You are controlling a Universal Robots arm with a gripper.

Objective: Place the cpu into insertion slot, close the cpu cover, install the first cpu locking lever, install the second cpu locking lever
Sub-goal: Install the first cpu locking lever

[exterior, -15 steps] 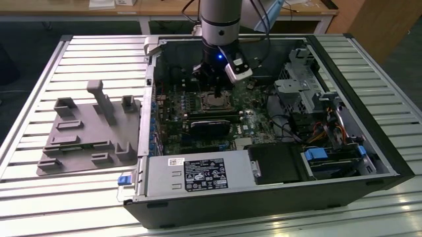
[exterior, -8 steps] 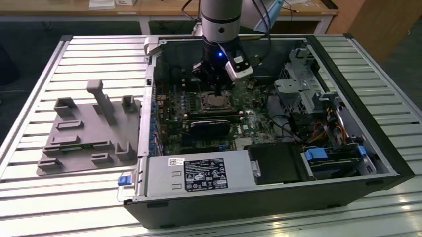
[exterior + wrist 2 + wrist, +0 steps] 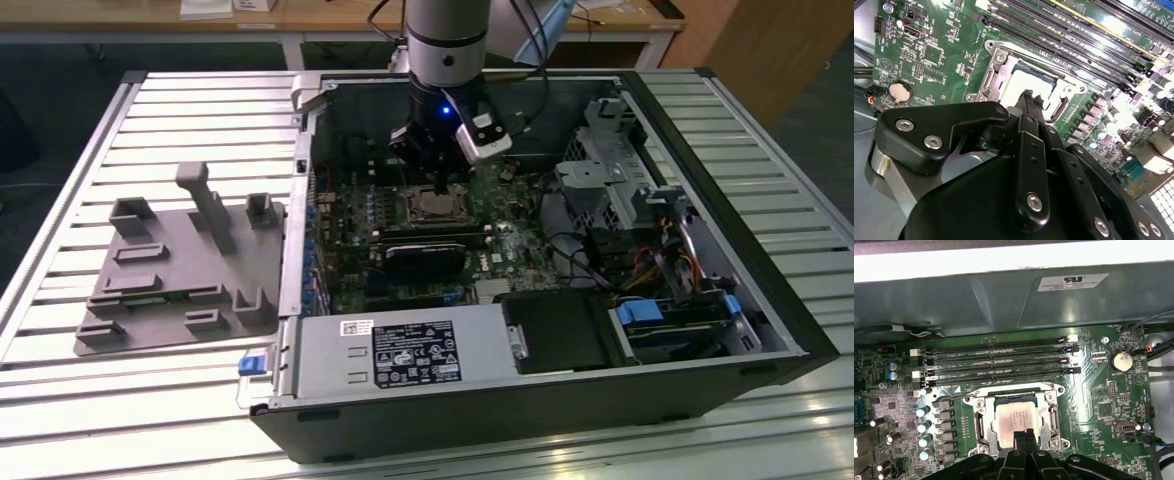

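The cpu point(image 3: 1015, 419) lies flat in the insertion slot point(image 3: 1013, 389) on the green board, its pale metal top facing up. The cpu cover point(image 3: 978, 424), a silvery frame, lies down around the chip. My gripper point(image 3: 1024, 436) stands right above the chip's edge with its two black fingers pressed together, nothing between them. In the second wrist view the gripper point(image 3: 1030, 97) points down at the cpu point(image 3: 1015, 86) inside the cpu cover point(image 3: 992, 79). In the exterior view the gripper point(image 3: 441, 186) hangs over the cpu point(image 3: 430, 208) in the open computer case.
Long black memory slots point(image 3: 999, 362) run beside the socket, with a coin battery point(image 3: 1120, 360) and a row of capacitors point(image 3: 924, 427) nearby. The case wall point(image 3: 1004, 300) rises behind. A black card point(image 3: 427, 256), a power supply point(image 3: 387, 355) and a grey fixture point(image 3: 174, 270) also show.
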